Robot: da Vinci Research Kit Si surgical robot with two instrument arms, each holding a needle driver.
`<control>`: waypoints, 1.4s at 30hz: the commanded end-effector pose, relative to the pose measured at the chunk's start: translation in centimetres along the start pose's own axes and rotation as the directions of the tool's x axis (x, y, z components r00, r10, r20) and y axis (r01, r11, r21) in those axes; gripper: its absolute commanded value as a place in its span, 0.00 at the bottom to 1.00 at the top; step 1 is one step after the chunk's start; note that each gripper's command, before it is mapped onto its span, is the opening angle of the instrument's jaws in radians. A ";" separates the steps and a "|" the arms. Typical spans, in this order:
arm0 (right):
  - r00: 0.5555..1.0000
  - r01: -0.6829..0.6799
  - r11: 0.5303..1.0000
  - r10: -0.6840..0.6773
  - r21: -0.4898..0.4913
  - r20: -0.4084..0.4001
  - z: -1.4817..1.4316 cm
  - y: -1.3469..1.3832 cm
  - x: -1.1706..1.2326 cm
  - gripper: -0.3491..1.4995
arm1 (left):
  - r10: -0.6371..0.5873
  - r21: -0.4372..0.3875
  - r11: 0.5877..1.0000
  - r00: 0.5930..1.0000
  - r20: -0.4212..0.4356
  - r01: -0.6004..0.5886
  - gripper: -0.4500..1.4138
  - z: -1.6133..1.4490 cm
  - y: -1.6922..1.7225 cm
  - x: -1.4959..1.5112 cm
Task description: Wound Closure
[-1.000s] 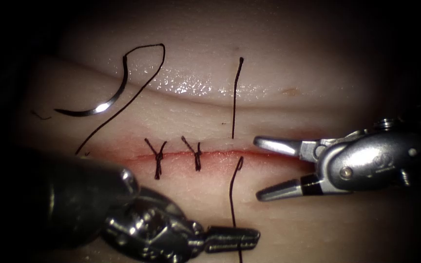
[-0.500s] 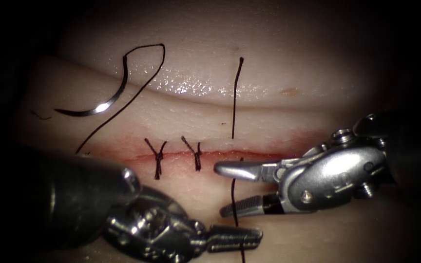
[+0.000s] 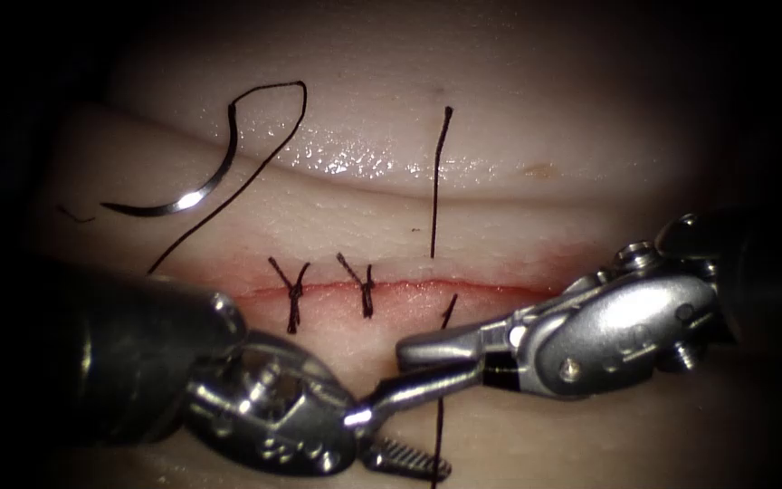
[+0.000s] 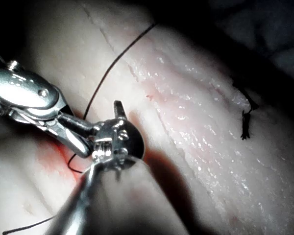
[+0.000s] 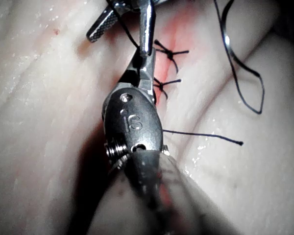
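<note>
The needle (image 3: 187, 195) lies free on the tissue (image 3: 536, 118), above the cut (image 3: 409, 284) and towards its left end. It rests flat on its curve, it is not in the tissue, and neither tool holds it. From its blunt end the thread (image 3: 433, 181) loops up and over, then slants down to the left until the left tool's shaft hides it. Two knotted stitches (image 3: 293, 294) already cross the cut side by side, left of its middle. Just right of them a third pass of thread enters the tissue above the cut, with a straight tail standing up from the entry point. It comes out again just below the cut and runs straight down. The right tool (image 3: 405, 353) reaches in level from the right. Its fingers appear closed together on this thread just below the cut, where the strand goes behind the upper finger. The left tool (image 3: 454, 421) comes up from the lower left with its fingers spread wide and nothing held between them. One finger (image 3: 418, 391) points up towards the right tool's fingers and almost meets them. The other, ridged finger lies low, and the thread passes by its tip. Red fluid (image 3: 509, 288) tints the edges of the cut, most strongly towards its right end.
</note>
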 end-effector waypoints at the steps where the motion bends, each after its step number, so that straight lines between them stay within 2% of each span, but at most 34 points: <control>1: 1.000 -0.007 1.000 0.007 -0.003 0.005 0.08 0.01 -0.07 0.00 | -0.004 -0.002 1.000 1.000 -0.002 0.004 0.79 0.08 0.05 -0.01; 2: 1.000 -0.015 1.000 0.015 -0.007 0.013 0.08 0.03 -0.09 0.00 | -0.003 -0.002 1.000 1.000 0.000 0.003 0.77 0.09 0.06 -0.01; 3: 1.000 -0.017 1.000 0.017 -0.011 0.021 0.07 0.05 -0.12 0.00 | -0.003 -0.002 1.000 1.000 0.000 0.003 0.71 0.09 0.06 0.00; 4: 0.999 -0.025 1.000 0.025 -0.014 0.027 0.06 0.07 -0.15 0.00 | -0.003 -0.005 1.000 1.000 -0.011 0.003 0.62 0.09 0.07 0.00; 5: 0.999 -0.034 0.999 0.035 -0.016 0.031 0.04 0.11 -0.19 0.00 | -0.003 -0.006 1.000 1.000 -0.027 0.003 0.46 0.08 0.06 0.01; 6: 0.999 -0.037 0.999 0.037 -0.017 0.033 0.03 0.13 -0.22 0.00 | -0.003 0.002 1.000 0.999 -0.039 0.003 0.39 0.07 0.06 0.01; 7: 0.999 -0.039 0.999 0.040 -0.019 0.036 0.02 0.16 -0.24 0.00 | -0.009 0.017 1.000 0.999 -0.048 0.010 0.38 0.07 0.07 0.01; 10: 0.998 -0.051 0.998 0.051 -0.022 0.035 -0.03 0.23 -0.32 0.00 | -0.009 0.081 0.997 0.998 -0.069 0.014 0.40 0.04 0.08 0.03; 13: 0.998 -0.062 0.998 0.062 -0.026 0.030 -0.10 0.33 -0.44 0.00 | -0.007 0.150 0.988 0.996 -0.091 0.021 0.47 0.02 0.09 0.03; 14: 0.998 -0.062 0.998 0.062 -0.026 0.030 -0.10 0.33 -0.44 0.00 | -0.007 0.150 0.988 0.996 -0.091 0.021 0.47 0.02 0.09 0.03; 18: 0.996 -0.085 0.996 0.086 -0.031 0.035 -0.13 0.39 -0.59 0.00 | -0.009 0.154 0.988 0.995 -0.104 0.025 0.60 -0.05 0.07 0.03; 23: 0.994 -0.108 0.994 0.109 -0.036 0.033 -0.16 0.47 -0.74 0.00 | -0.004 0.169 0.985 0.995 -0.104 0.021 0.68 -0.04 0.08 0.08; 25: 0.993 -0.114 0.993 0.115 -0.036 0.033 -0.17 0.51 -0.79 0.00 | 0.007 0.172 0.985 0.995 -0.101 0.010 0.74 -0.01 0.08 0.11; 37: 0.983 -0.180 0.982 0.182 -0.050 0.033 -0.19 0.68 -1.04 0.00 | 0.055 0.179 0.983 0.993 -0.106 -0.035 0.77 0.12 0.04 0.17; 42: 0.978 -0.204 0.977 0.206 -0.055 0.033 -0.18 0.72 -1.08 0.00 | 0.063 0.180 0.983 0.992 -0.110 -0.043 0.76 0.15 0.01 0.07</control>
